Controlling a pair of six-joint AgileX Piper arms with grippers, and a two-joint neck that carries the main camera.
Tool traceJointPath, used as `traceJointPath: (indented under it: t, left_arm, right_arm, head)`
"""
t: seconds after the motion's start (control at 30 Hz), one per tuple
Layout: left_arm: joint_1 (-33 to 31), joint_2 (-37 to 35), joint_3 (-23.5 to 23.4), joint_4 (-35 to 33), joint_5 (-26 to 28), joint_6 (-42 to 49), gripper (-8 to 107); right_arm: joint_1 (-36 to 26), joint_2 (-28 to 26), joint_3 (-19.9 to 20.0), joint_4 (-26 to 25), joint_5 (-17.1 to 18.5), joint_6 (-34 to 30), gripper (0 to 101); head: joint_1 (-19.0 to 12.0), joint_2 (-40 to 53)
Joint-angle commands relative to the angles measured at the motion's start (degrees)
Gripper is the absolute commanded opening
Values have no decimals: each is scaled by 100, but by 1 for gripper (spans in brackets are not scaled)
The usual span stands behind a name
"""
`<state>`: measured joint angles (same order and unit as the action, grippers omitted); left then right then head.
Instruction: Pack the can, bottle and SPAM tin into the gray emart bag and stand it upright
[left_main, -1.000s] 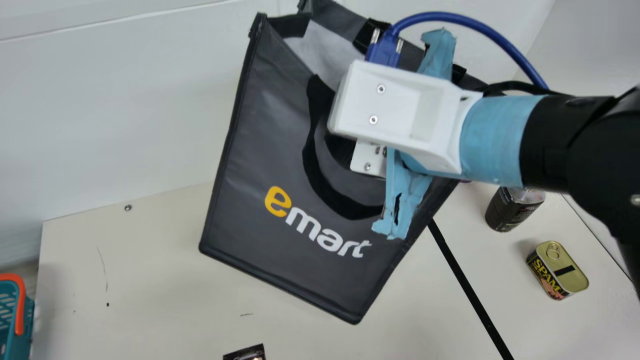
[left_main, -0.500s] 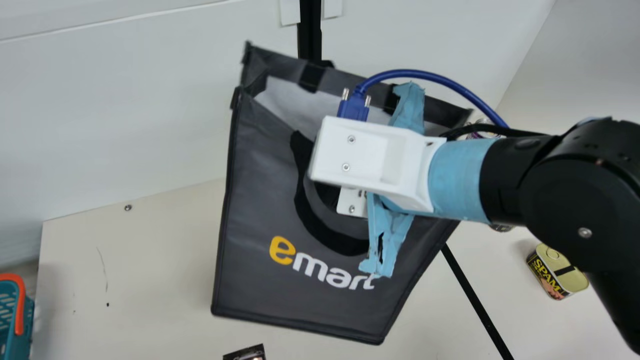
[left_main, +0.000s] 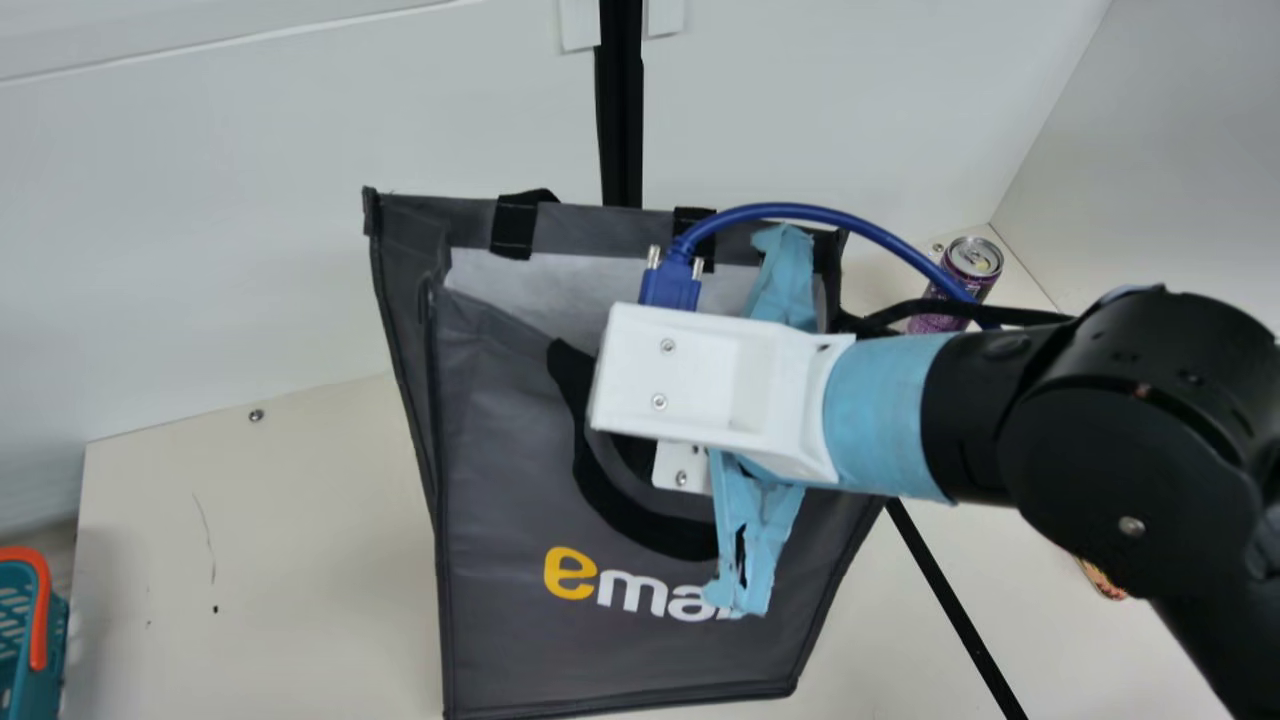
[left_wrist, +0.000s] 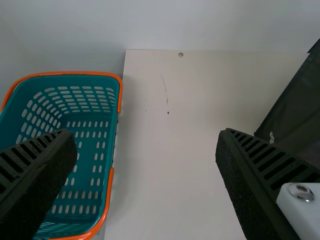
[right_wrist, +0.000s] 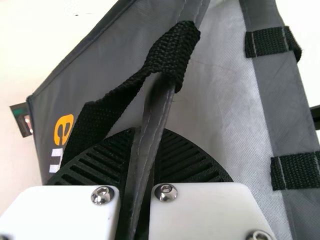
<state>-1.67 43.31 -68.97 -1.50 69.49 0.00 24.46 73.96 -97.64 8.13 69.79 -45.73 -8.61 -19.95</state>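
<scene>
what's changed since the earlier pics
The bag has come down the main view and swung from a slant to nearly upright, moving with the right arm, whose jaws are shut on its rim. The can has come into fuller sight. The basket and SPAM tin stayed put, though the arm now covers most of the tin.

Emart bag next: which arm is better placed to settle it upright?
Right, I'd say. The right gripper is clamped on the rim of the emart bag, beside a black handle, while the left gripper hangs open and empty, near the teal basket.
</scene>
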Motion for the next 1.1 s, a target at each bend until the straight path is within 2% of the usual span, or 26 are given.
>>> traceJointPath:
  t: [0.0, 0.13, 1.07]
  left_arm:
    - [0, 0, 0, 0, 0, 0, 90]
    - [0, 0, 0, 0, 0, 0, 90]
    - [0, 0, 0, 0, 0, 0, 90]
  right_arm:
    - [46, -24, 49, -14, 11, 26, 0]
    - [138, -85, 164, -18, 11, 99, 0]
    - [967, -756, 622, -290, 11, 701, 94]
  head:
    - [-139, -5]
    - [-139, -5]
    - [-139, -5]
